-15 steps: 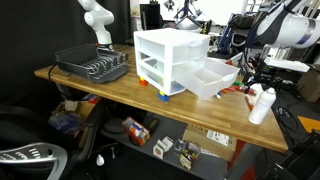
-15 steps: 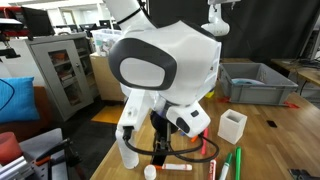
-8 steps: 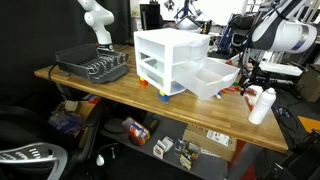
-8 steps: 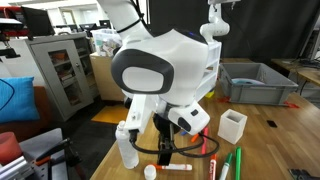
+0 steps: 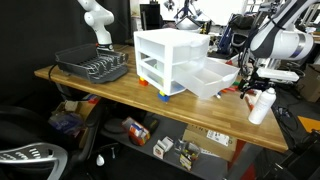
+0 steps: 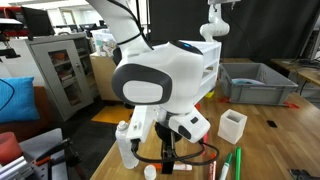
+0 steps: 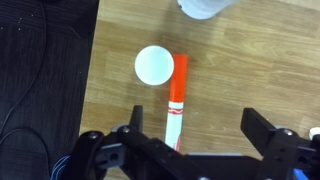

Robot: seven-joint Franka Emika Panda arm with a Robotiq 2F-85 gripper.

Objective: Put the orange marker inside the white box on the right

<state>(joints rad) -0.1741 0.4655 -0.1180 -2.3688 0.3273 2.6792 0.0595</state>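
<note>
The orange marker (image 7: 176,100) lies lengthwise on the wooden table in the wrist view. It sits between my open fingers, close to the left fingertip (image 7: 135,125). My gripper (image 7: 198,128) is open and empty, hovering just above it. In both exterior views the gripper (image 5: 248,88) (image 6: 168,160) hangs low over the table next to a white bottle (image 5: 262,104) (image 6: 127,150). The white box (image 5: 205,90), a low translucent drawer, sits pulled out of the white drawer cabinet (image 5: 170,58), left of the gripper.
A white round cap (image 7: 155,64) touches the marker's far end, and the bottle's base (image 7: 205,8) lies beyond it. Green markers (image 6: 238,163), a small white cup (image 6: 232,125) and a grey bin (image 6: 250,82) are nearby. A dark dish rack (image 5: 95,65) stands at the far end.
The arm has come down toward the table beside the white bottle, bringing the open gripper lower. The objects on the table have not moved.
</note>
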